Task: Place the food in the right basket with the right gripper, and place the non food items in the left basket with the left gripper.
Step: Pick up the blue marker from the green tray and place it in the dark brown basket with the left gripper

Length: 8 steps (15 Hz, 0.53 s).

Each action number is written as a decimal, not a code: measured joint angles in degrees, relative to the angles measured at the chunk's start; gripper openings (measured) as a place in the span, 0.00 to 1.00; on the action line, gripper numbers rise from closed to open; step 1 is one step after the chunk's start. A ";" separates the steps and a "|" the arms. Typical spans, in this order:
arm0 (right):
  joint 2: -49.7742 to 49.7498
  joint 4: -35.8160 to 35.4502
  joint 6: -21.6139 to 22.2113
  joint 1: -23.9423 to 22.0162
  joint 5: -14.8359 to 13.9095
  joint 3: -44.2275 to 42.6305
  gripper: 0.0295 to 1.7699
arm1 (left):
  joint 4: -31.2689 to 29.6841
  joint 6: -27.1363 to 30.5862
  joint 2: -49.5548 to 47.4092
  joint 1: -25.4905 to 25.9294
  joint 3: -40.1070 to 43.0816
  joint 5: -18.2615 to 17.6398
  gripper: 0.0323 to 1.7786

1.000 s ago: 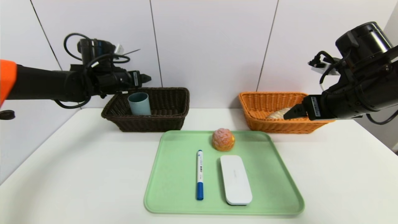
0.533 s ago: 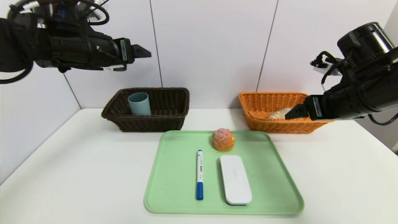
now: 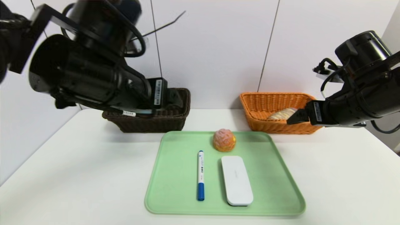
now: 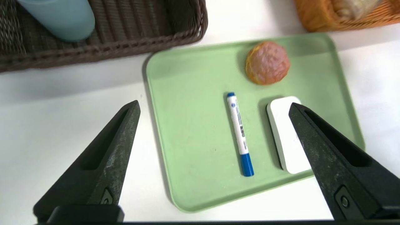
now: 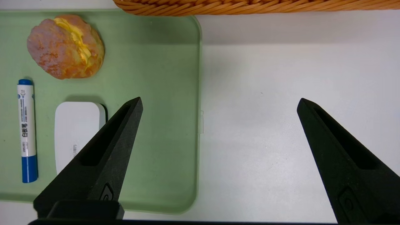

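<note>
Left gripper goes for the non-food items, three things remain on the green tray

In the head view, the black left gripper [image 3: 175, 99] hangs in front of the dark brown woven wicker basket [image 3: 150, 125] and holds nothing; the black right gripper [image 3: 297, 117] waits near the orange woven wicker basket [image 3: 281, 127], where the tan twisted bread loaf [image 3: 282, 114] lies already; on the pale green plastic tray [image 3: 175, 206] are the round orange-pink crackled bun [image 3: 224, 140], the white marker pen with blue cap [image 3: 201, 175] and the flat white oblong case [image 3: 237, 181].

In the left wrist view, the two jaws stand wide apart, with nothing between them gripped; the grey-blue plastic cup [image 4: 70, 22] is inside the dark basket; the pen lies between bun side and near edge of the tray, beside the case but not touching it.

The step in hand is, I judge, to fetch the pen or the case; for the pen, it is better to turn the jaws across its length, come down straight over the middle, and close gently, because it is thin and may roll; the case is smooth, so it should be taken across its narrow width.

In the right wrist view, the jaws are also wide apart and hold nothing; the bun seems soft, so it will want a light squeeze.
</note>
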 joint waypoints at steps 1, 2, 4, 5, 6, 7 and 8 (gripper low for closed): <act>-0.11 0.02 0.49 0.00 -0.02 0.22 0.97 | 1.60 -2.86 1.72 -2.40 -0.85 3.10 0.95; -0.24 0.00 0.96 0.00 -0.02 0.35 0.97 | 3.50 -5.90 3.69 -4.63 -1.74 5.13 0.95; -0.46 0.02 1.34 -0.02 -0.16 0.41 0.97 | 6.23 -9.95 7.28 -7.94 -2.90 6.13 0.95; -0.66 0.02 1.38 -0.07 -0.18 0.49 0.97 | 6.78 -10.54 8.80 -8.98 -3.21 6.16 0.95; -0.85 0.05 1.38 -0.16 -0.21 0.71 0.97 | 7.58 -10.56 10.24 -9.73 -3.62 6.02 0.95; -1.02 0.00 1.51 -0.32 -0.18 0.90 0.97 | 8.72 -10.63 11.51 -10.15 -4.41 5.19 0.95; -1.16 -0.01 2.08 -0.62 -0.16 1.04 0.97 | 10.40 -10.80 12.67 -10.37 -5.71 3.67 0.95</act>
